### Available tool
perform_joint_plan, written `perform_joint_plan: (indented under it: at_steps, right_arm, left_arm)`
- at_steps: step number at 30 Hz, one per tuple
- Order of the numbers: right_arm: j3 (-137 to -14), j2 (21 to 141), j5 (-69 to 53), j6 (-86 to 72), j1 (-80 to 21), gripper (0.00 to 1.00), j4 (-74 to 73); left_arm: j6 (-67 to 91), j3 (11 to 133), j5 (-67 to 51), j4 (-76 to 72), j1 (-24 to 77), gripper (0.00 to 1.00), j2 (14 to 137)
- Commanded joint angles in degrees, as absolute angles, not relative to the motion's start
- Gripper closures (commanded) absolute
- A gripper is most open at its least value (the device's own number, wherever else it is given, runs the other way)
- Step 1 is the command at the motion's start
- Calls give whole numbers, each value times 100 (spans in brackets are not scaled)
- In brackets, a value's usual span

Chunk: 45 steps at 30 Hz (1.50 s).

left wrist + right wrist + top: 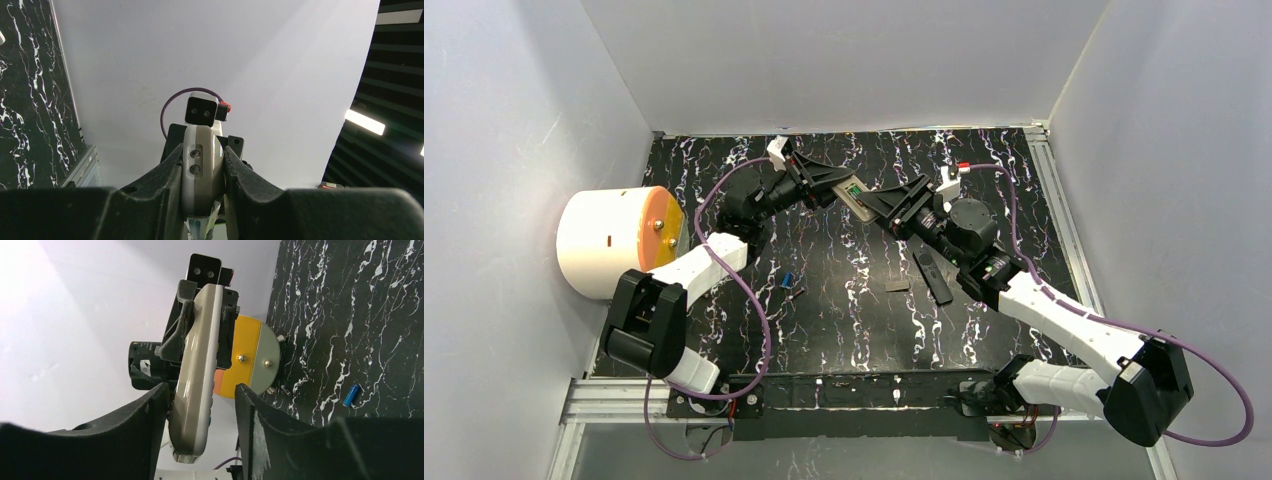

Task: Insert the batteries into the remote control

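Up at the back of the table (844, 330), lifted clear of the marbled surface, is the remote control (854, 192), a pale one held slanted between my two arms with its back facing the overhead camera. The battery bay looks uncovered, and I can make out a patch of green inside it. I read that as the green battery already seated, though from above it is too small to be sure.

My left gripper (201, 155) is clamped on one end of the remote control, and its wrist view shows both fingers pressed flat against the casing. My right gripper (201, 390) stands astride the other end with its jaws parted. There is a sliver of daylight on each side of the body, so I take it as released and carrying nothing.

Out from there, the blue battery (790, 280) lies loose on the table, well apart from the remote control and nearer the left arm, so it is not yet loaded. Just beside it is a small dark piece (802, 292), possibly the dark battery (I cannot tell at this size). A black remote (934, 275) lies under the right arm, with a flat dark tab (898, 286) near it that may be the bay cover.

My judgement is that we are partway: one cell apparently in, at least one to fetch and seat, and the cover to refit. Far left sits a white drum (609, 245), which plays no part in this.
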<state>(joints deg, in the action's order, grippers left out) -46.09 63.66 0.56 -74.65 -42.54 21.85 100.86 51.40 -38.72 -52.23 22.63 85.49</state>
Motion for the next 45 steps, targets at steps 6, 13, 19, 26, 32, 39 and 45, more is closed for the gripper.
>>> perform_joint_plan:
  at_steps: [6, 13, 19, 26, 32, 39, 45]
  right_arm:
    - [-5165, 6527, -132, -7108, -4285, 66, 1607]
    - [-5476, 6679, -153, -6745, -4282, 67, 1019]
    - [-5493, 6557, -180, -6602, -4255, 28, 1087]
    - [-5483, 6172, -533, -5908, -4027, 8, 1168]
    - [-5873, 5964, -346, -4859, -3565, 9, -784]
    - [-6381, 7137, 207, -3244, -3237, 24, -3251]
    - [-6017, 7766, 295, -2875, -3238, 27, -3044]
  left_arm:
    - [9827, 5306, -3911, -5231, 2285, 100, 8168]
    - [9543, 5418, -3954, -4902, 2274, 100, 8063]
    - [8800, 5492, -4019, -4380, 2232, 100, 7897]
    - [7125, 5299, -4335, -3754, 1980, 100, 7504]
    - [5820, 4925, -3792, -2326, 1756, 100, 6878]
    - [5224, 4334, -3146, -1731, 1740, 100, 6384]
    - [5048, 3951, -2910, -1926, 1740, 100, 6087]
